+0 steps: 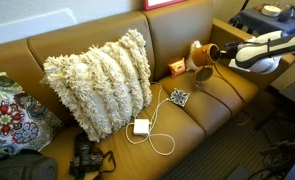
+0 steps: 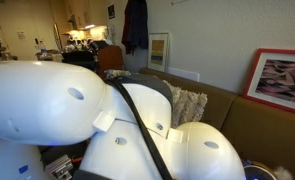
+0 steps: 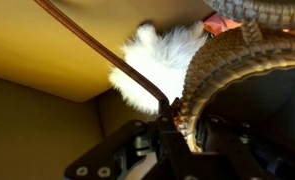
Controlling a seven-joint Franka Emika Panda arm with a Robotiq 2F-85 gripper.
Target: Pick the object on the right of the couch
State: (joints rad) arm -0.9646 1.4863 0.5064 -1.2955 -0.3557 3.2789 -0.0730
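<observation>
Round tan-brown woven basket (image 3: 227, 70) is being pinched at its rim between the fingers of the black gripper (image 3: 175, 128), beside a cream fluffy toy (image 3: 159, 62), at the mustard-brown leather couch (image 1: 177, 30).

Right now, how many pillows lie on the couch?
2: a shaggy cream pillow at the centre, a floral pillow at the left edge of an exterior view. More may hide off-frame.

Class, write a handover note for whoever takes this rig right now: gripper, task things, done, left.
Gripper: at the rim of the basket; partly closed, gripping it.
The basket is held up over the right end of the couch, beside the fluffy toy, with its strap trailing.
Done: approach to the basket.
Left: set the basket down and let go.
</observation>
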